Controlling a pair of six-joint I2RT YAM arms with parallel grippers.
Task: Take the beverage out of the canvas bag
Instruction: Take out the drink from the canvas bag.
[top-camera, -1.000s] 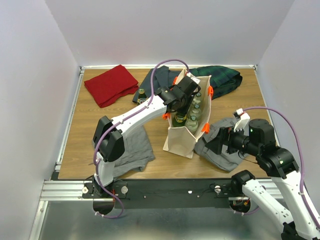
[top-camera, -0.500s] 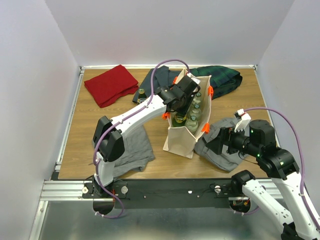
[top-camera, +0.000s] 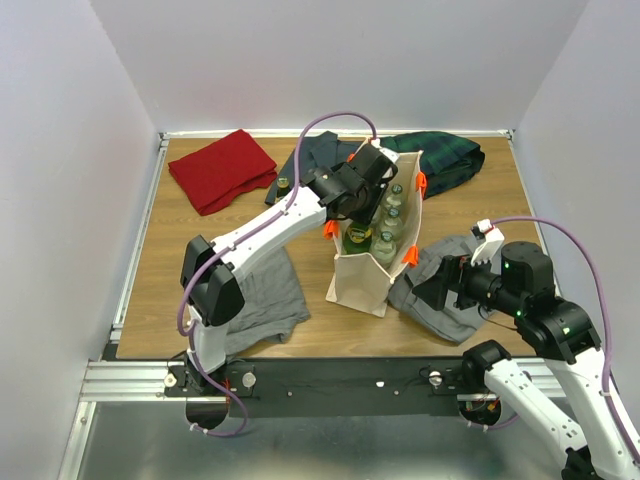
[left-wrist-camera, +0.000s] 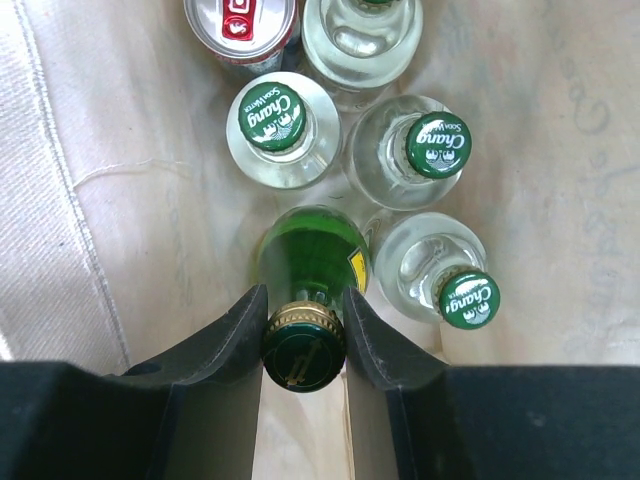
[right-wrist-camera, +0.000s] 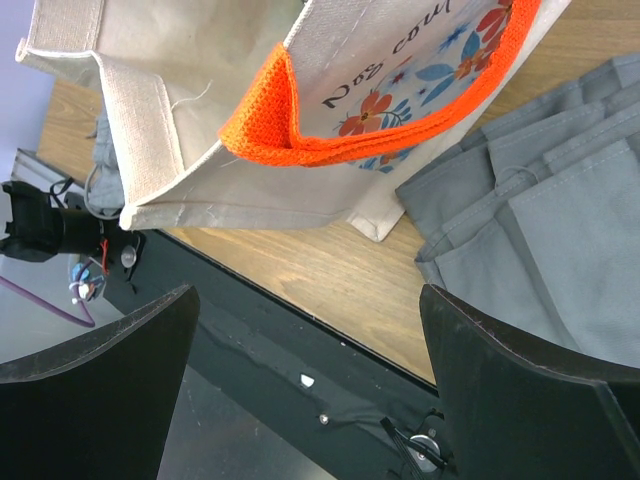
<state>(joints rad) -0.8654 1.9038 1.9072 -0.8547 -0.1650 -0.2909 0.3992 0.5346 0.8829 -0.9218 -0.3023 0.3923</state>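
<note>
The beige canvas bag with orange handles stands upright mid-table. Inside it are several clear bottles with green caps, a red can and a green bottle with a dark green cap. My left gripper reaches into the bag's mouth from above; in the left wrist view the left gripper is shut on the green bottle's neck, both pads pressing just under the cap. My right gripper hovers right of the bag, over grey clothes; in its own view the right gripper stands wide open with nothing between its fingers.
Grey folded clothes lie right of the bag and a grey garment lies left of it. A red cloth and dark plaid cloth lie at the back. One green bottle stands outside the bag, to its left.
The left arm has shifted slightly up and to the left, its grip on the green bottle unchanged. The right arm has barely moved.
</note>
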